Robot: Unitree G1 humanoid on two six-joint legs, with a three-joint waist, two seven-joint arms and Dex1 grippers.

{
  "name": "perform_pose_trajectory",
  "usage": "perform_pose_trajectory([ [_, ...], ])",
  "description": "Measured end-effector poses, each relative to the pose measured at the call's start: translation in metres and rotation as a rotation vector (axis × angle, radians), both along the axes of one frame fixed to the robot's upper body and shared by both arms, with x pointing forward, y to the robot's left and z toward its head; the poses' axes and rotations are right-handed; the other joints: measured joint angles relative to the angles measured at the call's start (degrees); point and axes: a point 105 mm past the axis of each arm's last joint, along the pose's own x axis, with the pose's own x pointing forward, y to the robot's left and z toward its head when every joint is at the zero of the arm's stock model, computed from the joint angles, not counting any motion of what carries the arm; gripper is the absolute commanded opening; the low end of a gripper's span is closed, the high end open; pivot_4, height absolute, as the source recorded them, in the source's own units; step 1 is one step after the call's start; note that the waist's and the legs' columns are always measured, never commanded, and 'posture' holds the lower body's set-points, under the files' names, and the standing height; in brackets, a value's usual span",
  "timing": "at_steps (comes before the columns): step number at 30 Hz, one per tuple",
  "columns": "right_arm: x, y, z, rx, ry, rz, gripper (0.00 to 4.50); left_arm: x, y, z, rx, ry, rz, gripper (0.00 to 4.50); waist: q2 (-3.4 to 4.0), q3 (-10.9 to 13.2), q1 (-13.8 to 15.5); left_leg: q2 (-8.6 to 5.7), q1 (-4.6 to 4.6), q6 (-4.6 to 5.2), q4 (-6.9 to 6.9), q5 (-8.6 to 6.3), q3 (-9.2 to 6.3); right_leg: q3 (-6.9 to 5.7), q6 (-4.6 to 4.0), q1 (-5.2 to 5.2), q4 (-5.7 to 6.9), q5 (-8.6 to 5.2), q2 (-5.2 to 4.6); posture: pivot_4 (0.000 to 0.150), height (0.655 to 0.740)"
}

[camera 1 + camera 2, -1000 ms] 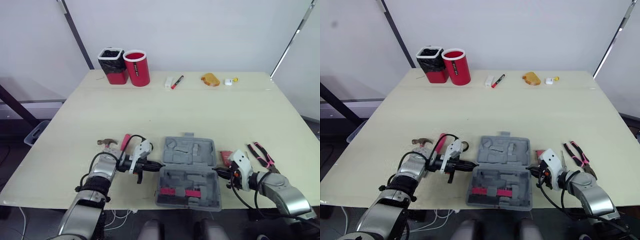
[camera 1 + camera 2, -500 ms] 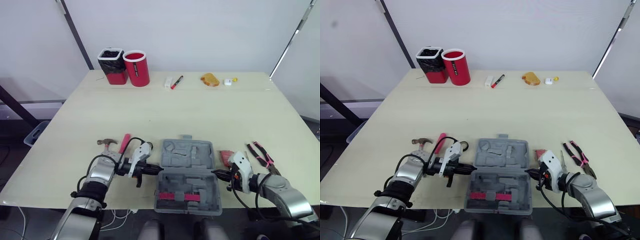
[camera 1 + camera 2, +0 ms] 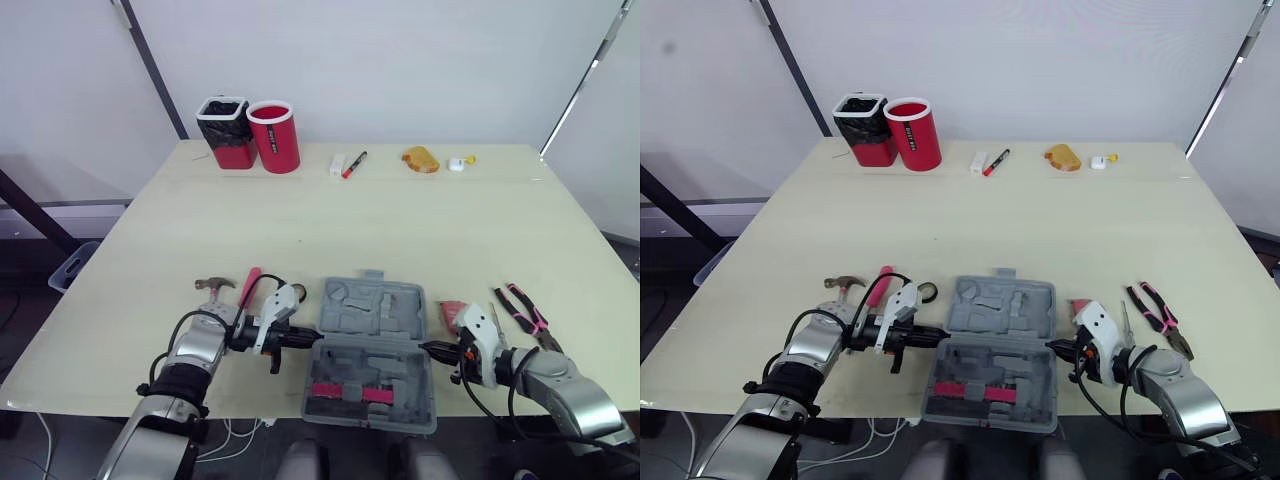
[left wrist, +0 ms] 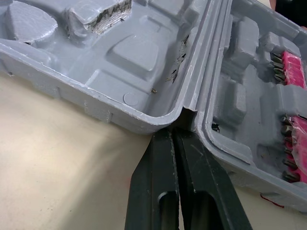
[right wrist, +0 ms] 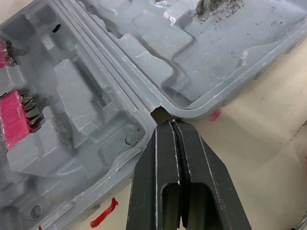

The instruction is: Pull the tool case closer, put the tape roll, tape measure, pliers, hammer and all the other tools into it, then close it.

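Observation:
The grey tool case [image 3: 375, 312] lies open at the table's front middle, its lid flat behind the base, where a pink bit strip [image 3: 340, 392] sits. My left gripper [image 3: 312, 338] is shut, its tips in the hinge notch on the case's left side [image 4: 173, 132]. My right gripper [image 3: 428, 348] is shut in the matching notch on the right side [image 5: 172, 123]. A hammer [image 3: 215, 286] with a pink handle and a black tape roll [image 3: 928, 292] lie left of the case. Pink-handled pliers [image 3: 525, 310] and a red item [image 3: 450, 312] lie to the right.
The case's base hangs over the table's front edge. At the back stand a red bin with a black liner [image 3: 223, 132] and a red cup [image 3: 275, 135]. A marker [image 3: 354, 163], a white block [image 3: 337, 165], an orange item [image 3: 421, 159] and a small white piece [image 3: 457, 163] lie there too.
Both grippers have drawn back toward the table's front edge, and the open case has slid with them, now overhanging the edge more.

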Motion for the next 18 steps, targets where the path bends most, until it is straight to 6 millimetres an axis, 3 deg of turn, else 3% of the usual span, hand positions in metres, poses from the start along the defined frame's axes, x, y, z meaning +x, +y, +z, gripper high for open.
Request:
perform_pose_trajectory([
  [18, -0.0046, -0.0013, -0.0034, 0.004, 0.022, -0.001, 0.00, -0.0058, -0.0023, -0.0013, -0.003, 0.010, -0.011, 0.13, 0.00, 0.00, 0.01, 0.00, 0.00, 0.00, 0.00, 0.00, 0.00, 0.00, 0.00, 0.00, 0.00, 0.00, 0.00, 0.150, 0.7400],
])
